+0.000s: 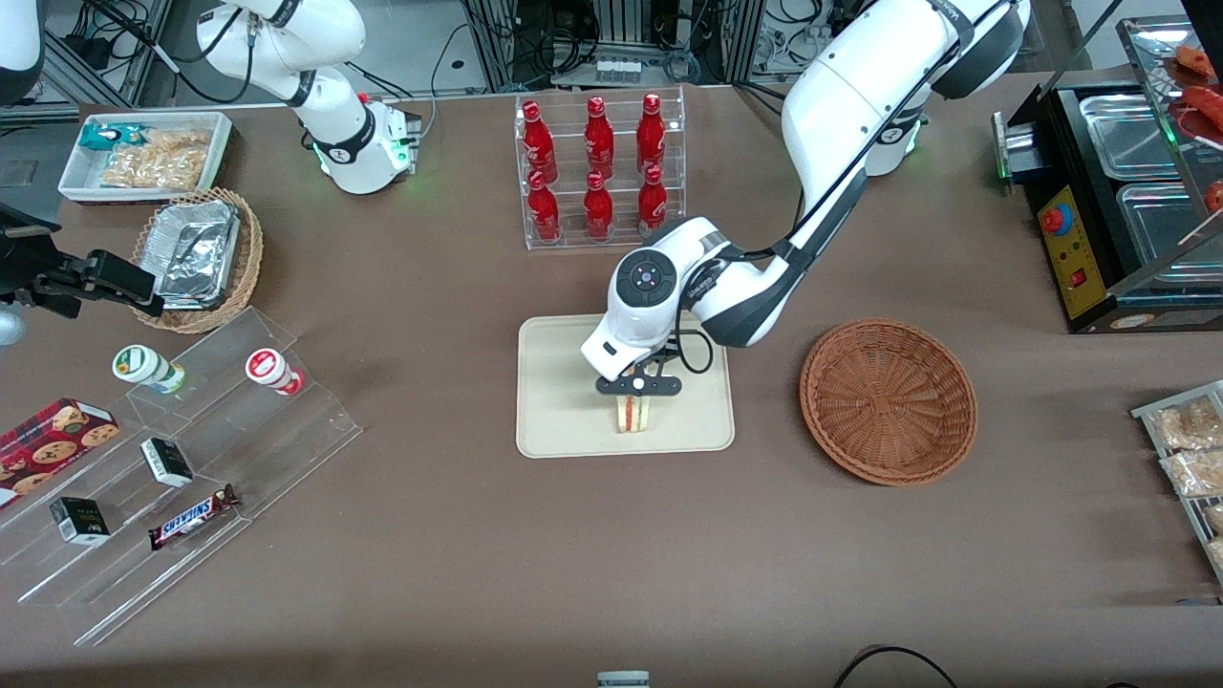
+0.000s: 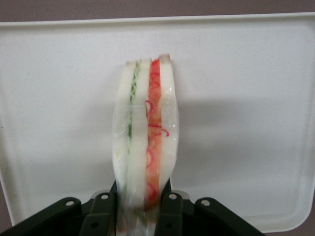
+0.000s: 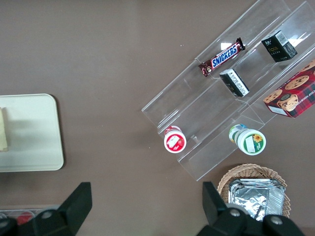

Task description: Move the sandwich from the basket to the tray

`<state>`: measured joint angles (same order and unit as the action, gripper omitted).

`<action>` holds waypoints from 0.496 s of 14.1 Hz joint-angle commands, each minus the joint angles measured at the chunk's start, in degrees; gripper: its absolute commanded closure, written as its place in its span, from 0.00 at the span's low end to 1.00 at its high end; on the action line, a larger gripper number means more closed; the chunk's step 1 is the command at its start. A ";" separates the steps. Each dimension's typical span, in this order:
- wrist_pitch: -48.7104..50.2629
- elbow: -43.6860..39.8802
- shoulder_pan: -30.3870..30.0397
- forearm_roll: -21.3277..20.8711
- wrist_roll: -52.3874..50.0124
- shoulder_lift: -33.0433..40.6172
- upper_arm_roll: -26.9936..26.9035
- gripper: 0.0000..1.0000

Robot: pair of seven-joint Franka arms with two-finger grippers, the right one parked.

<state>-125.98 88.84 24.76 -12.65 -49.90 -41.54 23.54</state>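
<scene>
The sandwich (image 1: 632, 414) is a white bread wedge with a red and green filling stripe. My left gripper (image 1: 638, 392) is shut on it over the beige tray (image 1: 554, 401), in the part of the tray nearer the front camera. In the left wrist view the sandwich (image 2: 145, 132) stands between the two black fingers (image 2: 170, 211), with the tray (image 2: 246, 98) under it. I cannot tell whether the sandwich touches the tray. The reddish-brown wicker basket (image 1: 889, 399) lies empty beside the tray, toward the working arm's end. The right wrist view shows the tray (image 3: 34, 132) and the sandwich's edge (image 3: 3, 130).
A clear rack of red bottles (image 1: 599, 167) stands farther from the front camera than the tray. A clear stepped shelf (image 1: 191, 459) with snacks, a tan basket with foil containers (image 1: 201, 256) and a white bin (image 1: 148, 155) lie toward the parked arm's end. A black food warmer (image 1: 1118, 201) stands at the working arm's end.
</scene>
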 commanded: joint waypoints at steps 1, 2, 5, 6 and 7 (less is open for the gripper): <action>0.48 -2.09 1.34 -1.41 -2.30 -1.00 -0.77 0.40; 0.21 -2.09 1.34 -1.41 -2.57 -1.00 -0.86 0.14; 0.03 -2.00 1.25 -1.67 -2.49 -0.13 -1.73 0.00; 0.30 -1.83 1.34 -2.20 -2.14 1.01 -3.13 0.00; 0.30 -1.74 1.26 -2.38 -1.87 2.41 -3.76 0.00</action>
<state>-126.13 87.48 24.95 -13.77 -51.01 -41.60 22.15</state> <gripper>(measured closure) 0.031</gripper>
